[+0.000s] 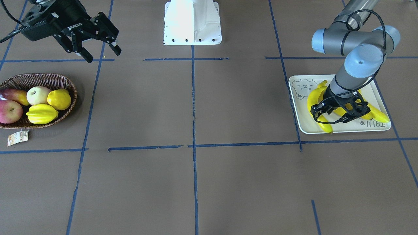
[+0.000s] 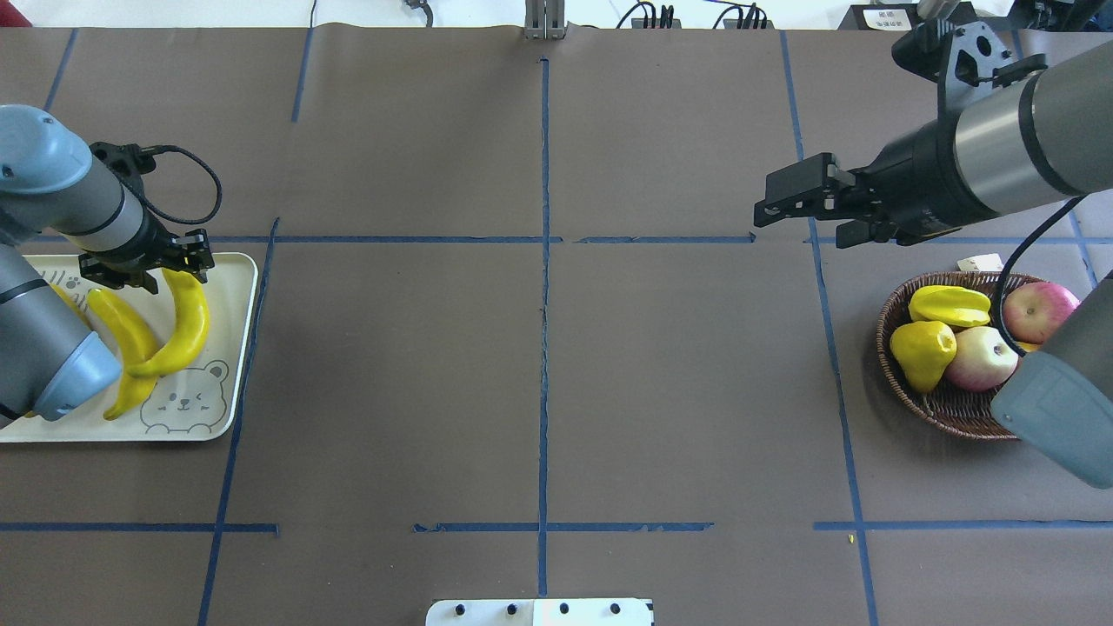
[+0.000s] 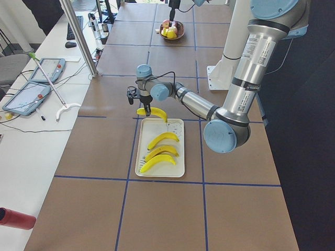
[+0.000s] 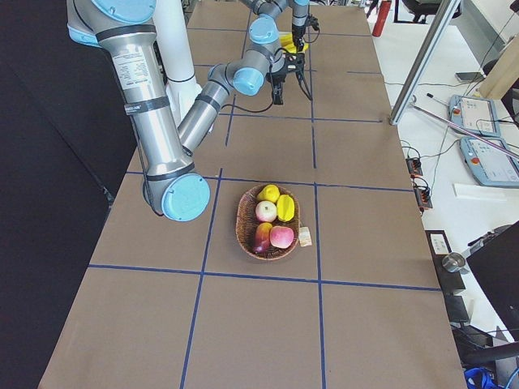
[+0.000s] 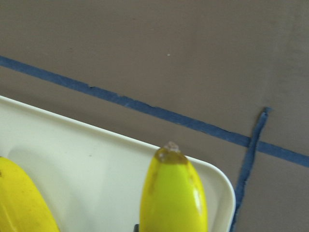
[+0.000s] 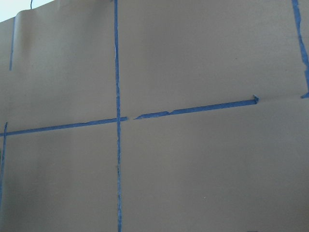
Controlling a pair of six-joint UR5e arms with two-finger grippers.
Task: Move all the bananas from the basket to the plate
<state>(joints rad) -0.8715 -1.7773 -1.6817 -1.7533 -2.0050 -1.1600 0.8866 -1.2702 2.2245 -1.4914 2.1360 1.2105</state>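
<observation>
My left gripper (image 2: pixel 152 265) hangs over the far end of the cream plate (image 2: pixel 228 287), opening around one end of a banana (image 2: pixel 189 317). That banana (image 5: pixel 174 193) fills the bottom of the left wrist view, its tip over the plate corner (image 5: pixel 72 159). Three more bananas (image 3: pixel 159 151) lie on the plate (image 3: pixel 178 125). The wicker basket (image 1: pixel 42 76) at the other end holds apples, a lemon (image 1: pixel 59 99) and a starfruit (image 1: pixel 41 113). My right gripper (image 1: pixel 104 55) hovers open and empty beside the basket (image 2: pixel 887 322).
The robot's white base (image 1: pixel 192 23) stands at the table's middle edge. A paper tag (image 1: pixel 18 137) lies beside the basket. Blue tape lines cross the brown mat. A side table with tablets (image 3: pixel 31 89) runs along the operators' side.
</observation>
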